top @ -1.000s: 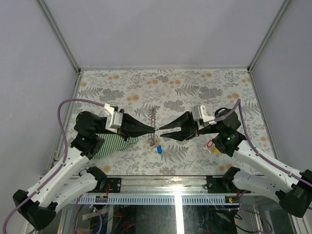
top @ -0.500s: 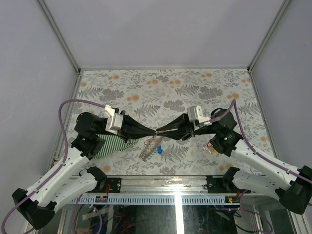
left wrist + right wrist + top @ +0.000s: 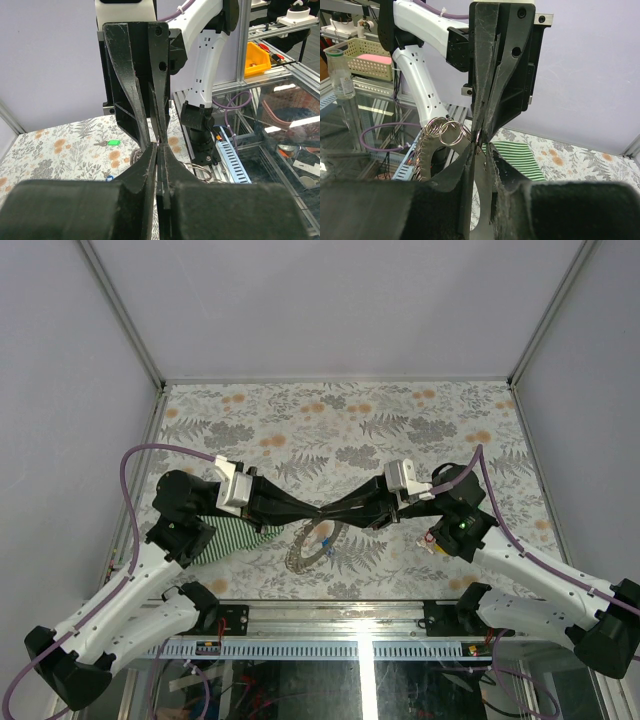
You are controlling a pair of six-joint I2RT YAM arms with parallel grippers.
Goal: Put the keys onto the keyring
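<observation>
The keyring (image 3: 292, 558) hangs as a silvery toothed loop under the spot where both grippers meet, above mid-table. My left gripper (image 3: 312, 512) is shut, its tips (image 3: 157, 146) pinching the ring's wire. Facing it tip to tip, my right gripper (image 3: 331, 511) is closed down on the same wire (image 3: 479, 145). From the right wrist, the keyring (image 3: 427, 150) carries several small split rings. A blue key (image 3: 324, 544) lies on the table inside the loop. Red and yellow keys (image 3: 437, 540) sit by the right arm. A green key (image 3: 114, 143) lies on the far cloth.
A green striped cloth (image 3: 235, 533) lies under the left arm, also visible past the right fingers (image 3: 517, 155). A flowered tablecloth (image 3: 400, 420) covers the table, with grey walls on three sides. A metal rail (image 3: 330, 612) runs along the near edge.
The right jaws have narrowed onto the keyring. The ring has swung from a thin upright line into an open loop hanging toward the near edge. The right gripper has moved slightly closer to the left one.
</observation>
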